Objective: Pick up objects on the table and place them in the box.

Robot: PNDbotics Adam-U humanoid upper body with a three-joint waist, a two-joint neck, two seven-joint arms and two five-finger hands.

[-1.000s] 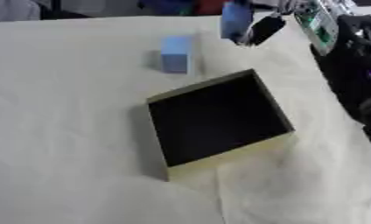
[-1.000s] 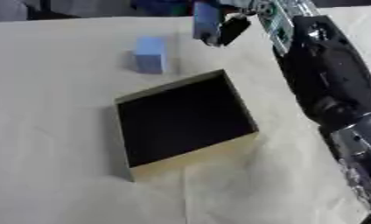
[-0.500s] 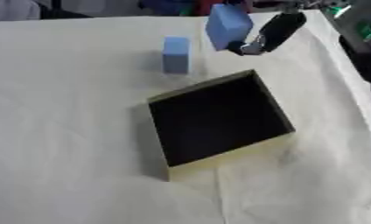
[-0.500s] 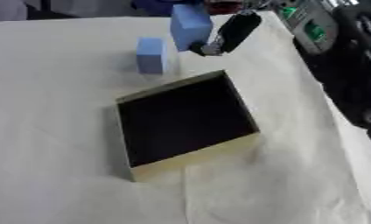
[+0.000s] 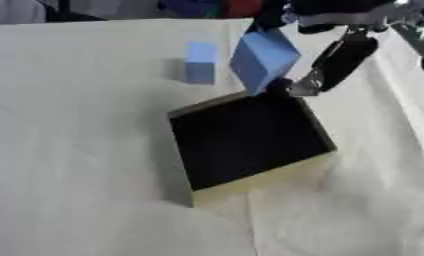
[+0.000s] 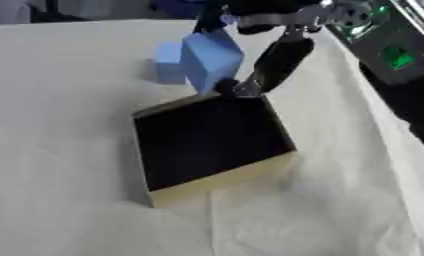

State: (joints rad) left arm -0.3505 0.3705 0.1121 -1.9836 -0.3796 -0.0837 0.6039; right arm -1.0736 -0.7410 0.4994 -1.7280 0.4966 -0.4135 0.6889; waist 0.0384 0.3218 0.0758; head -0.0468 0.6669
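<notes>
A cream cloth (image 5: 67,150) covers the table, lying in soft wrinkles. Toward the far side, left of centre, a small light-blue block (image 5: 200,62) stands on the cloth, apart from everything else (its shadow falls to its left). Just to its right, a larger blue block (image 5: 263,56) hangs tilted in the air, one corner pointing down at the far edge of the box (image 5: 277,175). The box sits askew on the cloth, with pale yellow walls and a black inside, and nothing shows in it. The blue block is over the box's far rim, not inside it.

The right hand (image 5: 334,65) comes in from the upper right, black with silvery parts. Its fingers (image 6: 277,60) reach down along the block's right side, and dark fingertips meet the block's lower corner, so the hand has the block pinched from the right and from above. At the far right edge of the right eye view, a dark part of the arm carries green lights (image 6: 386,52).
</notes>
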